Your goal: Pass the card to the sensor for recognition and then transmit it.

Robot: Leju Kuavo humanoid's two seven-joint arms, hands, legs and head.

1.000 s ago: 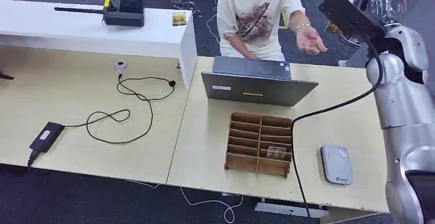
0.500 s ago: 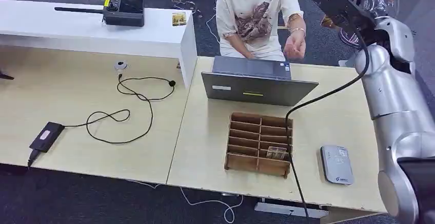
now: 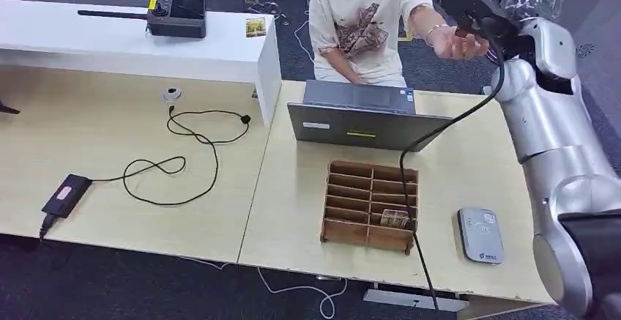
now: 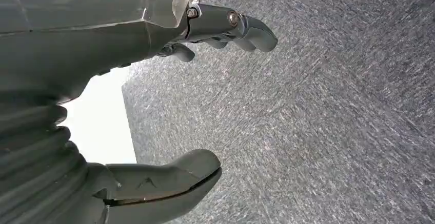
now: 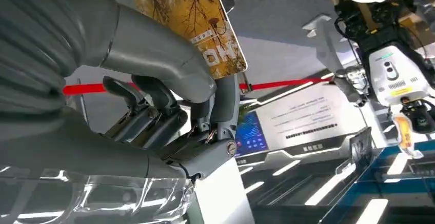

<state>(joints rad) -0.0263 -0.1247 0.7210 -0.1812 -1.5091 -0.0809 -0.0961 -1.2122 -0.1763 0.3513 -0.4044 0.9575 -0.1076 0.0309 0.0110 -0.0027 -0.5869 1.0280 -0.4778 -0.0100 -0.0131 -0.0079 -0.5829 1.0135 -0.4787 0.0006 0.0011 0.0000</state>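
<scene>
Your pale worktop point(image 3: 469, 166) carries a wooden divider box point(image 3: 370, 205) near its front edge, one card-like item in a front compartment, and the sensor point(image 3: 480, 234) beside it. Your right hand point(image 5: 169, 96) pinches the card point(image 5: 192, 16) aloft by a person's hand point(image 3: 458, 42). Your left hand point(image 4: 154, 96) hangs with fingers apart over carpet.

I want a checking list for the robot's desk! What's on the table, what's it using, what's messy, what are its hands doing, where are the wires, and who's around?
Surface: pale wooden table, joined to a second one.
Job's things: yellow picture card pinched in the right hand, raised near a person's open hand; grey card sensor flat on the table.
Clutter: brown wooden divider box, grey laptop, black remote controller with antennas on a white counter.
Hands: left hand holds nothing, over grey carpet.
Cables: black looped cable to a black adapter.
Surroundings: person in a white T-shirt seated behind the laptop.
</scene>
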